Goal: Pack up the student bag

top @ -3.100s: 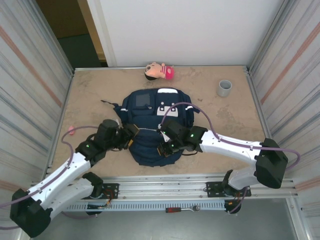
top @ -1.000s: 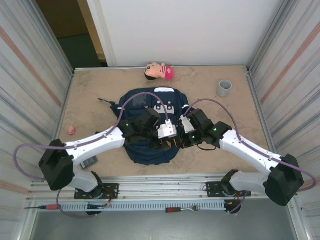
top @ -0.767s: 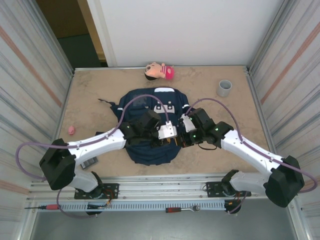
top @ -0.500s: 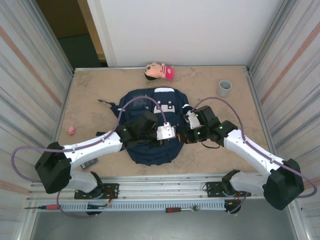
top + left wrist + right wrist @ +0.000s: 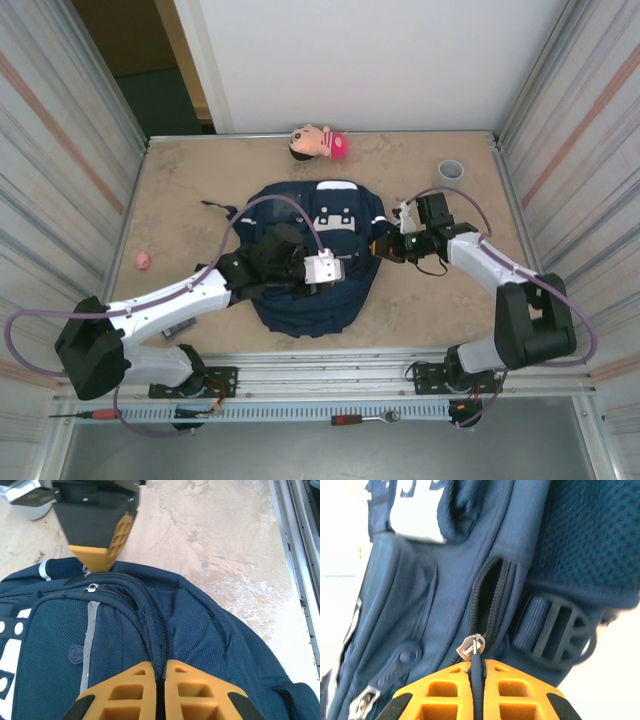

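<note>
The student bag [image 5: 315, 300], navy with a white patch [image 5: 330, 218], lies flat mid-table. My left gripper [image 5: 345, 263] rests on its right half. In the left wrist view that gripper [image 5: 160, 667] is shut, pinching a ridge of bag fabric [image 5: 200, 630] beside the zip seam. My right gripper [image 5: 379, 250] is at the bag's right edge. The right wrist view shows it [image 5: 477, 666] shut on the dark zipper pull [image 5: 477, 659], just below the metal slider [image 5: 472, 647]. Beyond the slider the zip gapes in a short dark slit [image 5: 492, 592]. The right gripper's orange fingertip [image 5: 102, 555] is also in the left wrist view.
A small doll with dark hair and pink clothes [image 5: 318, 142] lies at the table's back edge. At the back right stands a grey cup [image 5: 450, 170]. A small pink thing [image 5: 142, 260] sits at the left edge. Metal walls close both sides, and a rail runs along the front.
My left gripper has shut on the bag's fabric. The right gripper, still shut, has moved right and back to the bag's right edge, and the bag has shifted and bulged.
</note>
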`<state>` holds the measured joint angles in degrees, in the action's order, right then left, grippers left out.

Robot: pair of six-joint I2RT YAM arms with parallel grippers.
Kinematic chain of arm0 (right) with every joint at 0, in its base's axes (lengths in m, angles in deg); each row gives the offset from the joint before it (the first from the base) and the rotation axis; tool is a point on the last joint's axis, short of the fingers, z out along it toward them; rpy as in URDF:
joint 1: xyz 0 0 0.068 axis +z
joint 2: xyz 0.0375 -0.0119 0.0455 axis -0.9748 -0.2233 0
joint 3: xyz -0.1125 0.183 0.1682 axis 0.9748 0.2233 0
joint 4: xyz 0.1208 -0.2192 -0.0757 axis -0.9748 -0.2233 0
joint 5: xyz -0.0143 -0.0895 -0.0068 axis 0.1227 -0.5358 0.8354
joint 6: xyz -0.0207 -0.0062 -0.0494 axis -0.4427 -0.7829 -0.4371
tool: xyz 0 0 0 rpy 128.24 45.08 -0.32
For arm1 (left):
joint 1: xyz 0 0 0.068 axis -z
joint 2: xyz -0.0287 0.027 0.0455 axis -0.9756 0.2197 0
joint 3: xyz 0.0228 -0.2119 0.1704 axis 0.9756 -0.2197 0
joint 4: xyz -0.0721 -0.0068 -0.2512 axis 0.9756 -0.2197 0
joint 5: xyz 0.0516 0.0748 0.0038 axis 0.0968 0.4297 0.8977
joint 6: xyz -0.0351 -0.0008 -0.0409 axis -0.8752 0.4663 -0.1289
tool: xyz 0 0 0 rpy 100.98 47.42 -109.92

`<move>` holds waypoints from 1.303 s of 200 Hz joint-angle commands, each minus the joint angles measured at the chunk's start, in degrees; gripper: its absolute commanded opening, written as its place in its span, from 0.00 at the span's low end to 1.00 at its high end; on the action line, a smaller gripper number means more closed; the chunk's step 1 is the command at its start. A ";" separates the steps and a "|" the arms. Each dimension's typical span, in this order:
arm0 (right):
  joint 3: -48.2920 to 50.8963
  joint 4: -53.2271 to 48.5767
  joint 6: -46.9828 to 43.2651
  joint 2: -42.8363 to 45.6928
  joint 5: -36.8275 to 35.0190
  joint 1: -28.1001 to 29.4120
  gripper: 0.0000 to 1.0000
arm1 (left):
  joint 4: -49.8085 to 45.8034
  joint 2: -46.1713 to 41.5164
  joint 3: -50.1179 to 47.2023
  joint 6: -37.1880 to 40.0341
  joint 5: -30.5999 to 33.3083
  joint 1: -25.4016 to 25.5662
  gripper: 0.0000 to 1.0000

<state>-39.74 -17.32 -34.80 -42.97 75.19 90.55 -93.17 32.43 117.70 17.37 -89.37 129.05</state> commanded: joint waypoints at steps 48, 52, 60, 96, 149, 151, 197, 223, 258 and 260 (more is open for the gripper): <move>-1.10 3.40 -0.73 -1.29 -10.17 -4.38 0.02 | -5.56 -4.30 -0.89 1.21 -8.23 0.55 0.00; -0.68 3.01 -1.04 -0.76 -10.30 -4.15 0.03 | -5.56 -4.34 -0.86 1.15 -8.10 0.64 0.00; 0.05 2.36 -1.69 0.33 -10.95 -3.80 0.02 | -5.71 -4.46 -0.94 1.43 -8.18 0.64 0.00; 0.72 2.21 -0.68 -0.03 -13.32 -5.23 0.00 | -6.55 -3.59 -0.13 2.63 -9.99 1.60 0.00; -5.83 3.07 2.23 -6.87 -16.61 -5.26 0.00 | -7.25 -2.05 1.36 3.35 -9.64 3.98 0.00; -5.86 3.15 2.16 -6.85 -16.38 -5.23 0.00 | -7.19 -2.11 1.31 3.23 -9.61 3.98 0.00; -4.81 -2.31 -2.66 1.55 -18.84 -0.31 0.55 | -1.50 -6.15 -2.06 -1.13 -7.22 1.90 0.48; -1.80 -5.45 -2.03 9.76 -21.96 2.78 0.60 | -3.49 -7.94 -2.16 -1.98 -6.75 0.18 0.63; 3.58 -6.63 2.44 20.37 -24.00 7.20 0.60 | -5.22 -7.67 -3.77 0.65 1.09 -0.24 0.69; 3.81 -6.54 2.79 20.79 -24.07 7.49 0.60 | -5.23 -7.56 -3.80 0.86 1.44 -0.29 0.69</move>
<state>-39.74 -20.92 -35.37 -27.10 54.62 95.69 -96.41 24.82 115.66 16.43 -92.76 129.10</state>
